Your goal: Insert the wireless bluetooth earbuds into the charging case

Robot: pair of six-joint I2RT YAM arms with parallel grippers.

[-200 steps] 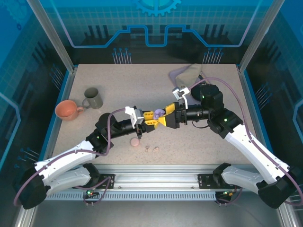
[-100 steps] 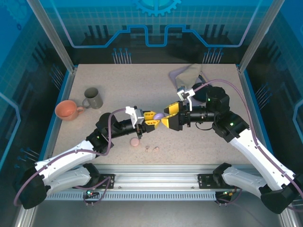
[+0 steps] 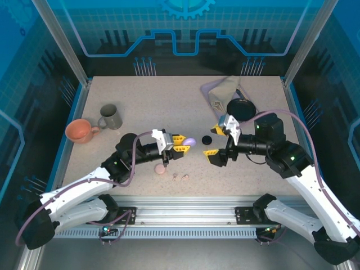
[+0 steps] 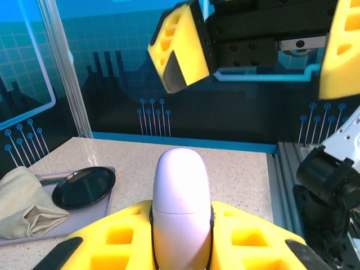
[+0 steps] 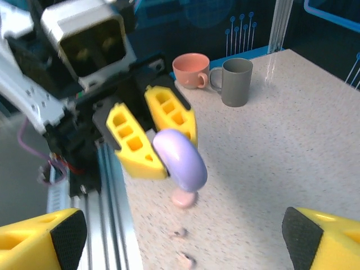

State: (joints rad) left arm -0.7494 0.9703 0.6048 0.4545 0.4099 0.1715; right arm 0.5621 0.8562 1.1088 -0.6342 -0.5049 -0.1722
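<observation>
My left gripper is shut on a closed lavender charging case, held above the table; the case fills the left wrist view between the yellow fingers. My right gripper hangs open just right of it, apart from the case, with nothing between its fingers. From the right wrist view the case sticks out of the left gripper. Two pale pink earbuds lie on the table below, next to a round pink case. A small black round case lies between the grippers.
A grey mug and an orange cup stand at the left. At the back right, a tray holds a beige cloth and a black dish. The table's front rail runs close below the earbuds.
My right gripper has pulled back to the right and down from the lavender case and opened wider. The small black case now shows on the table. The left gripper keeps its hold.
</observation>
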